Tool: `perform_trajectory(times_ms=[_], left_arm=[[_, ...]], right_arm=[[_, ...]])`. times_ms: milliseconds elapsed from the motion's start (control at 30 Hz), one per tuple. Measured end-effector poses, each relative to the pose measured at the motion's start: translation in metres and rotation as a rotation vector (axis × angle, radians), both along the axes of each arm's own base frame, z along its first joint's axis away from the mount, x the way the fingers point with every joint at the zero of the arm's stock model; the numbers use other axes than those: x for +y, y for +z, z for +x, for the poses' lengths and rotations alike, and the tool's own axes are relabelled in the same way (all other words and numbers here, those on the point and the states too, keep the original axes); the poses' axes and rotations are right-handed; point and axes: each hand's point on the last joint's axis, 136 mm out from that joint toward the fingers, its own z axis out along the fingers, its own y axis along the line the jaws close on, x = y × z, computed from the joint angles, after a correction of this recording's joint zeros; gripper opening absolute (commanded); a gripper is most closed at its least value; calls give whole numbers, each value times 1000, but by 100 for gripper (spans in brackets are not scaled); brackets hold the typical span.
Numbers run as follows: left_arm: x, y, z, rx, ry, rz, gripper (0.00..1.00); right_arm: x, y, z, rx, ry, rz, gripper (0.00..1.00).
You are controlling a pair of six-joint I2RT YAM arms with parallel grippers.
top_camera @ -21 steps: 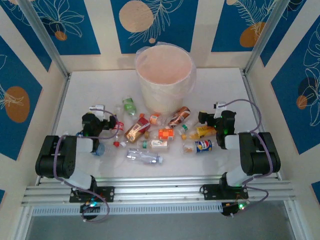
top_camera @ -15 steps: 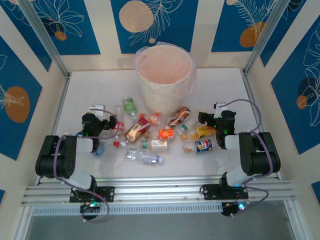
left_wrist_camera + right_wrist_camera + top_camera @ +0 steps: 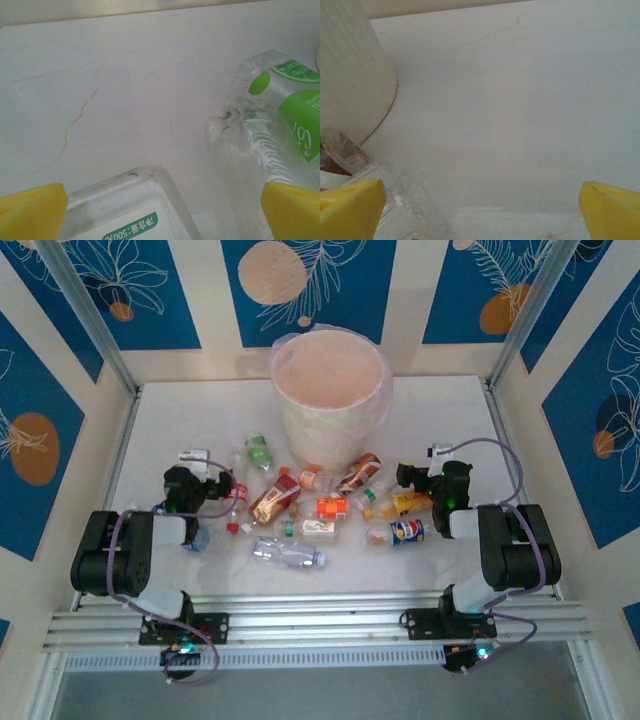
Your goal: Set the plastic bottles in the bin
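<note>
A: Where are the plastic bottles (image 3: 330, 507)?
B: They lie scattered on the table (image 3: 450, 410), in front of the bin (image 3: 320, 445), between the two arms.
A: And the grippers?
B: The left gripper (image 3: 198, 480) has its jaws spread wide, low over the table, with a green-label bottle (image 3: 285, 115) just beside one fingertip. The right gripper (image 3: 425, 476) is also spread wide and holds nothing. It is near the bin's wall.

A white table (image 3: 440, 410) is sitting between cream walls (image 3: 195, 300) carrying blue panels (image 3: 350, 300); thin reddish cracks (image 3: 80, 107) are crossing it.
</note>
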Motion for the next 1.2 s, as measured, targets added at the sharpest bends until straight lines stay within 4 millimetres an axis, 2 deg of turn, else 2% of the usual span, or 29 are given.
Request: perform_trajectory(times_ms=[333, 467, 567, 667, 800, 900, 967, 1100, 1200], left_arm=[[0, 0, 0, 1, 0, 0, 100], [-1, 1, 2, 30, -8, 0, 100], [-2, 11, 5, 41, -12, 0, 100], [-2, 29, 5, 30, -12, -1, 100], [-2, 67, 3, -11, -6, -13, 99], [-2, 97, 2, -38, 6, -47, 100], [-2, 113, -1, -55, 18, -81, 100], [-2, 130, -18, -62, 43, -157, 100], [-1, 138, -32, -64, 65, -206, 100]], right_arm=[[-5, 2, 2, 43, -33, 7, 99], [-14, 35, 11, 11, -72, 12, 99], [-19, 62, 8, -19, -108, 19, 99], [-26, 86, 3, -5, -164, 48, 99], [-38, 126, -5, 46, -284, 131, 99], [-47, 144, -20, 130, -391, 207, 99], [-49, 142, -35, 204, -450, 248, 99], [-42, 115, -87, 412, -541, 301, 99], [-33, 103, -123, 506, -563, 349, 99]])
